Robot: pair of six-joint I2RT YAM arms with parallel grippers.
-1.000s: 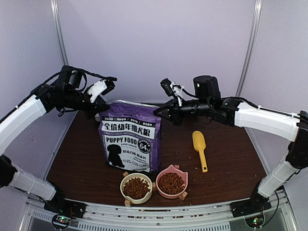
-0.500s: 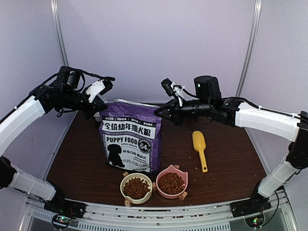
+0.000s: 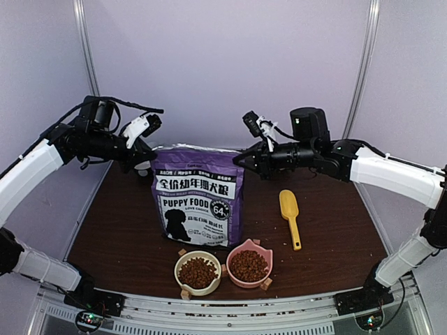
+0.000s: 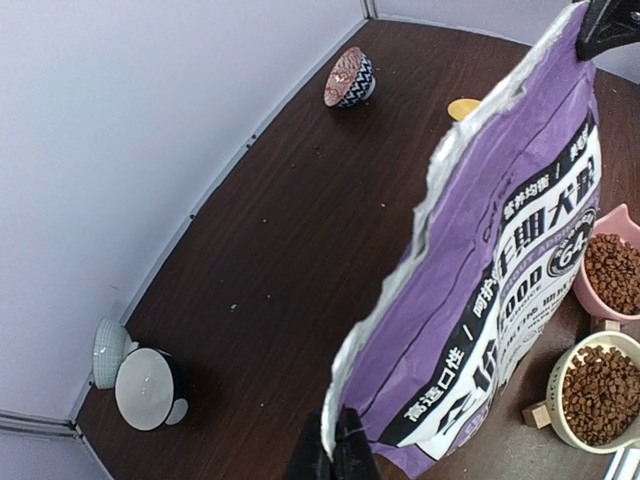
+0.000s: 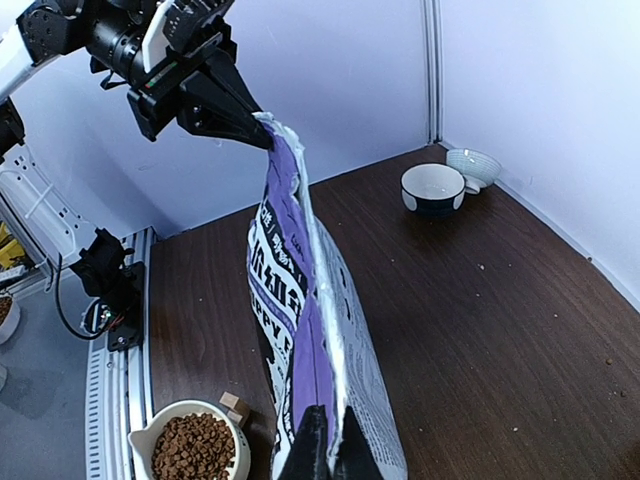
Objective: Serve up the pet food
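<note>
Bag (image 3: pixel 200 199), purple, printed "PUPPY FOOD", stands upright mid-bench with its printed face toward the near edge. Its top edge is torn open and stretched between the two arms.

Left hand (image 3: pixel 144 167): fingers together, clamped on the bag's top left corner.
Right hand (image 3: pixel 241 162): fingers together, clamped on the top right corner.
Whether the bag's base bears on the bench (image 3: pixel 328 230) or is just lifted: cannot tell.

Pet food (image 3: pixel 198 272): brown kibble fills two bowls at the near edge, just in front of the bag. The cream bowl (image 3: pixel 198 291) is on the left and the pink bowl (image 3: pixel 249 283) on the right, side by side. Kibble inside the bag is not visible from any view.

Surroundings:
- Yellow scoop (image 3: pixel 290 216) lies flat to the right of the bag, apart from it and from the pink bowl, with its handle toward the near edge and nothing in its cup.
- Patterned bowl (image 4: pixel 348 78) lies tipped on its side near a back corner, behind the bag.
- Dark bowl with white inside (image 5: pixel 432 187) stands at the other back corner, with a small pale bowl (image 5: pixel 473 163) just beside it.
- A few stray crumbs lie on the bench top.

The bag stands between the bowls in front and the back bowls.
</note>
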